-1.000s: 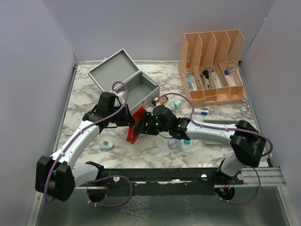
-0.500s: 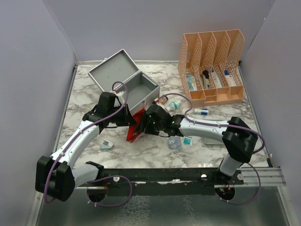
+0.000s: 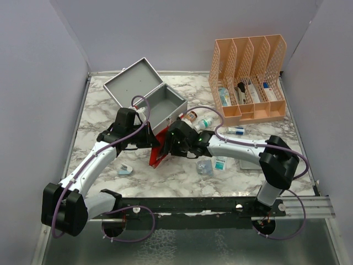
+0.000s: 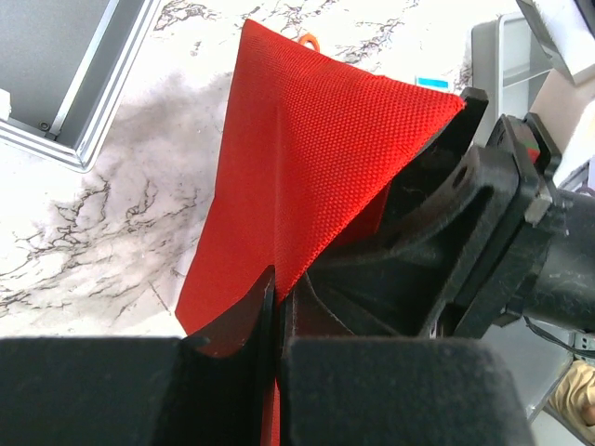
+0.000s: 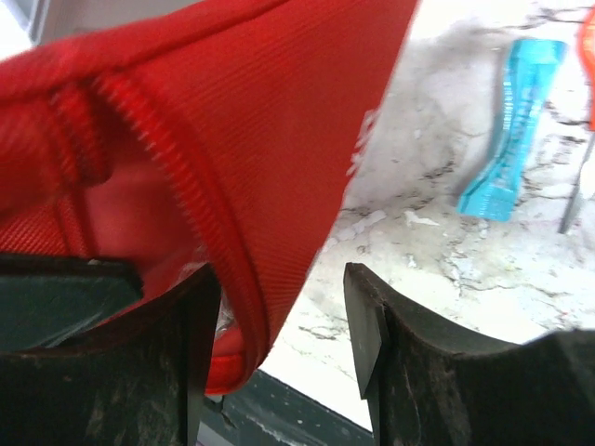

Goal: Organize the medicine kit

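The medicine kit (image 3: 163,105) is a grey metal box standing open at the back left, its lid (image 3: 131,81) tipped back. In front of it a red fabric pouch (image 3: 159,148) is held up off the marble. My left gripper (image 3: 153,142) is shut on the pouch's edge; the left wrist view shows the red pouch (image 4: 307,158) pinched between my jaws at the left gripper (image 4: 277,290). My right gripper (image 3: 167,144) meets it from the right. It stands open (image 5: 279,307), with the pouch's zipped rim (image 5: 232,139) lying between its fingers, against the left finger.
An orange mesh organizer (image 3: 249,77) with packets stands at the back right. Two small bottles (image 3: 198,120) and a small box (image 3: 236,131) lie right of the kit. A teal box (image 3: 220,164), a blister pack (image 3: 204,168) and a light-blue item (image 3: 125,169) lie nearer.
My right arm has lowered and turned its open gripper at the pouch, uncovering more of the teal box. The left arm and its grip have stayed put.
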Motion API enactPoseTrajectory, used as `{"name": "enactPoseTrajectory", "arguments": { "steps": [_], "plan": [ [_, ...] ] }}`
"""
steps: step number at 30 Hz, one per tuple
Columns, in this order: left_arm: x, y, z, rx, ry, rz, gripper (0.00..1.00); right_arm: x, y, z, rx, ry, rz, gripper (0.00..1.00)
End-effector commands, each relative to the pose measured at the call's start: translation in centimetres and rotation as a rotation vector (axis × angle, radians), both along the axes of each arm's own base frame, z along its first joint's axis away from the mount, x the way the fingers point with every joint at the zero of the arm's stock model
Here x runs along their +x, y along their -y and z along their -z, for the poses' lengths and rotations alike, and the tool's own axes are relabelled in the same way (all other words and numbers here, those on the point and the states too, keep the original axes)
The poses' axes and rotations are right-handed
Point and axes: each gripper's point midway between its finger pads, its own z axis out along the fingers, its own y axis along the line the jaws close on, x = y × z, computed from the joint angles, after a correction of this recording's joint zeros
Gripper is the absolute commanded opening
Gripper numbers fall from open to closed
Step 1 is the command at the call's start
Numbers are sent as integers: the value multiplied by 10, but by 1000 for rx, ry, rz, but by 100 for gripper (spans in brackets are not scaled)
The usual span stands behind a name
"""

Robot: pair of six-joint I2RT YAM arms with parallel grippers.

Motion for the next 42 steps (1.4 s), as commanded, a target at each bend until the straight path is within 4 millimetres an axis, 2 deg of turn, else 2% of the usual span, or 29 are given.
{"name": "enactPoseTrajectory", "arguments": {
  "steps": [1,6,9,13,17,21,25,27,30,33,36,38,42],
  "plan": [
    [4,7,-12,-34,32,21,0,-20,-22,-27,100,39,-184,58],
    [4,7,-11,-35,27,19,0,-30,-20,-14,65,6,-188,66],
    [4,8,-12,-37,31,18,0,-30,-16,1,9,-23,-163,67],
    [4,8,-12,-36,33,20,0,-24,-4,7,-59,-32,-85,63],
    [4,7,-9,-31,27,18,0,-18,-3,-17,-20,26,-66,63],
    [4,6,-5,-22,23,16,0,-17,-6,-61,112,120,-83,66],
    [4,5,-1,-11,21,16,0,-17,6,-82,156,176,-58,68],
    [4,4,0,-6,21,13,0,-15,18,-86,144,205,-30,68],
    [4,3,1,-1,21,13,0,-11,45,-79,64,236,33,68],
    [3,2,3,6,22,11,0,-6,91,-58,-108,253,137,65],
    [3,0,5,14,18,7,0,-7,139,-39,-294,243,218,61],
    [4,0,6,15,15,7,0,-12,163,-29,-374,228,240,58],
    [4,1,8,18,8,8,0,-19,183,-8,-438,172,204,57]
  ]
}}
